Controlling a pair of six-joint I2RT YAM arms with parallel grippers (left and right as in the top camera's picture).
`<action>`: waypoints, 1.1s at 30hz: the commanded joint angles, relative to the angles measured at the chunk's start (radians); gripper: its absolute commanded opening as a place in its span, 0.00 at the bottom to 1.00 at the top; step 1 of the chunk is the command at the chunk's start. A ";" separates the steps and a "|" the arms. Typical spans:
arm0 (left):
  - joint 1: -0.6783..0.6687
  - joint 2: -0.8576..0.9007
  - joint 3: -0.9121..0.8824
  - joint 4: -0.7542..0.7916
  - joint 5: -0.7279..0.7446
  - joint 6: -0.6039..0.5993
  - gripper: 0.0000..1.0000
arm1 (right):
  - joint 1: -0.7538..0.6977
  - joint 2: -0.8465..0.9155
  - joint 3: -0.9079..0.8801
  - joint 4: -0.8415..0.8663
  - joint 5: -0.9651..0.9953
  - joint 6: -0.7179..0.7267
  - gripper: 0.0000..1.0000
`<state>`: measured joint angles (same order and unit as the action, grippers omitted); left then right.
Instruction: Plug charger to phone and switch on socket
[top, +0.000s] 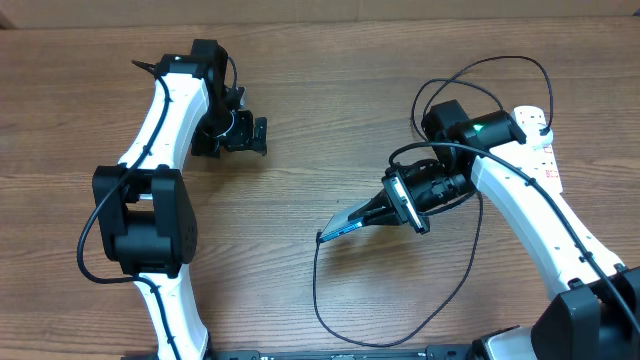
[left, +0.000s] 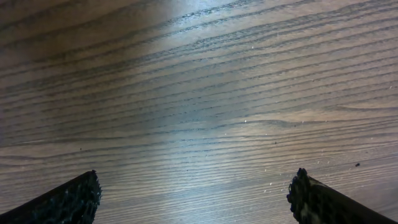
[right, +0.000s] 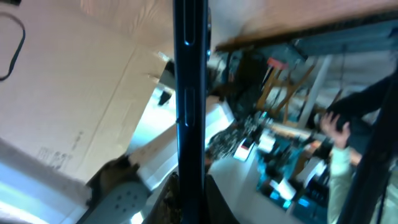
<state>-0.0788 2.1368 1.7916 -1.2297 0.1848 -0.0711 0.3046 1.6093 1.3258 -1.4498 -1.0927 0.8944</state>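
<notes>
Now R gripper (top: 375, 212) clamps phone (top: 338, 228) edge-on, jutting out ahead of it; L gripper (top: 250, 133) gapes wide

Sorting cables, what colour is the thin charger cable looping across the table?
The charger cable is black, clearest in the overhead view.
</notes>
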 joint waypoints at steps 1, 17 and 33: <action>0.000 -0.007 0.022 0.002 -0.009 0.004 1.00 | 0.004 -0.030 0.011 0.032 0.168 -0.005 0.04; 0.000 -0.007 0.022 0.002 -0.009 0.004 0.99 | 0.019 -0.030 0.010 0.202 1.069 -0.343 0.04; 0.000 -0.007 0.022 0.001 -0.009 0.004 0.99 | 0.140 -0.029 -0.217 0.418 1.078 -0.399 0.04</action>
<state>-0.0792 2.1368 1.7920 -1.2297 0.1822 -0.0711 0.4465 1.6093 1.1397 -1.0470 -0.0368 0.5095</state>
